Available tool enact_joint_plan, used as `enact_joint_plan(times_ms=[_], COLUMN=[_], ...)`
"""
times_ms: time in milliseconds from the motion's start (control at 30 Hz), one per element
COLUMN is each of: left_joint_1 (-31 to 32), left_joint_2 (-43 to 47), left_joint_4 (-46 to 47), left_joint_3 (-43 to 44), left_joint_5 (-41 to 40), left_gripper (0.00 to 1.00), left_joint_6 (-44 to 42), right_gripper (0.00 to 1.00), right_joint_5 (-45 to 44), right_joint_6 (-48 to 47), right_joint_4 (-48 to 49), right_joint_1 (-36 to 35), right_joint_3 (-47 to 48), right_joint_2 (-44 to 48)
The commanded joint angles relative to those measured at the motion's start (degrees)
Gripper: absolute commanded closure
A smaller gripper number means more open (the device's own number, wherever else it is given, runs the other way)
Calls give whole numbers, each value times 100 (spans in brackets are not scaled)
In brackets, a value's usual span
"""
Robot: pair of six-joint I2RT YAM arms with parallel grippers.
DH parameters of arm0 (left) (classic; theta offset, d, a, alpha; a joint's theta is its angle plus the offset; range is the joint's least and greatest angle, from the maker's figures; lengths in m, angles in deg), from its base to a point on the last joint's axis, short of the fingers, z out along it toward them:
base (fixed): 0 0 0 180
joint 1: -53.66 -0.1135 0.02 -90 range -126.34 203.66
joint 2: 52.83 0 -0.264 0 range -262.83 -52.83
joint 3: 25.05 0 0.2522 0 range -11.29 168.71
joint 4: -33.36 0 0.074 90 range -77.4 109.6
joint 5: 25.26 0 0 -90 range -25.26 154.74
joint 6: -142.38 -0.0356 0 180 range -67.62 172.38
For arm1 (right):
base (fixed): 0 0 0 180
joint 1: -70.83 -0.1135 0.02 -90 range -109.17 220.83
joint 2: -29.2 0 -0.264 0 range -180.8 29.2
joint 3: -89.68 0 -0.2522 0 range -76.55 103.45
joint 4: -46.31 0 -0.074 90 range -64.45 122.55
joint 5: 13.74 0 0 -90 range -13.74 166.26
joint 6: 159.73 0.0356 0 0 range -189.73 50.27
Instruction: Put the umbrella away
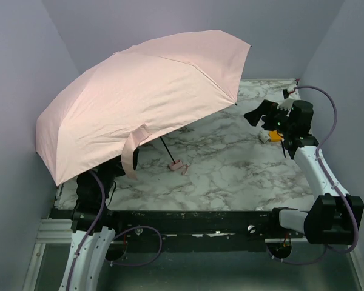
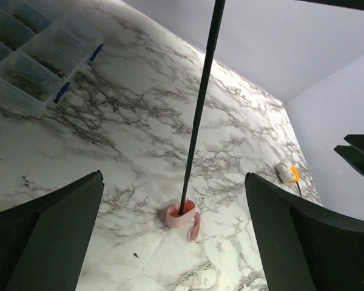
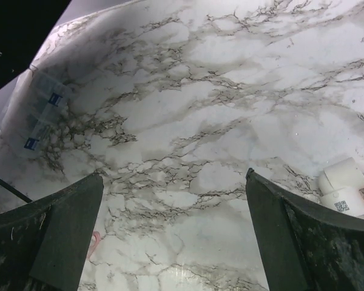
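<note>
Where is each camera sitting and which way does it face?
Top external: above and behind the robot, looking down on marble table, open umbrella, left arm, right arm.
Left wrist: under the canopy, facing the umbrella's shaft and handle; left hand open at the edges.
Right wrist: looking down at the table; right hand open likewise.
Shared: both wrist views catch the clear compartment box.

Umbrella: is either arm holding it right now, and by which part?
Nothing is held. The umbrella sits open with its handle on the table; the left gripper and right gripper are both open and empty.
</note>
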State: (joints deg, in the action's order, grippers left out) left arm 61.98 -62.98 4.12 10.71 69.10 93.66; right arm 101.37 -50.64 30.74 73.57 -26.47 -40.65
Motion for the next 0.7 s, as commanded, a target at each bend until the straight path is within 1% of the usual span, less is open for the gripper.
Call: enact_joint_plan(times_ms=[0,100,167,200,267,300,333,367,433,467,533,667], left_joint_1=[-23,-23,-22,-23,-23,-21,-23,-23,-22,-20,-15,-21], left_joint_2=[-22,-18,-22,-36,-50,-61,-65,-82,-120,-132,-160,-63], left_joint_4=[265,440,520,546,564,572,593,630,685,726,790,882], left_joint_3=[-87,-249,-341,-362,-380,-389,-399,-415,-453,-478,-565,-758], left_joint_5=[230,303,378,410,478,507,532,558,634,698,788,903], left_gripper=[1,2,2,1,2,2,1,1,1,1,1,1], left_joint_6=[246,372,436,458,473,468,456,460,492,496,586,820], right_gripper=[0,0,0,0,0,0,0,0,0,0,0,0], right_joint_5=[125,621,1230,1712,2897,3416,3726,3695,3400,3207,2936,2344], right_joint_6=[-75,-241,-518,-698,-1437,-2051,-2653,-3301,-4313,-4605,-4754,-4550], right_joint_4=[333,451,627,728,783,594,9,-714,-1676,-1894,-1924,-1294], right_joint_1=[21,23,11,12,-47,-148,-257,-580,-1155,-1382,-1893,-2936], right_joint_3=[-4,-109,-260,-330,-426,-376,-221,46,516,709,978,1496], right_joint_2=[16,-2,-10,-23,-93,-172,-292,-421,-783,-1000,-1383,-2106])
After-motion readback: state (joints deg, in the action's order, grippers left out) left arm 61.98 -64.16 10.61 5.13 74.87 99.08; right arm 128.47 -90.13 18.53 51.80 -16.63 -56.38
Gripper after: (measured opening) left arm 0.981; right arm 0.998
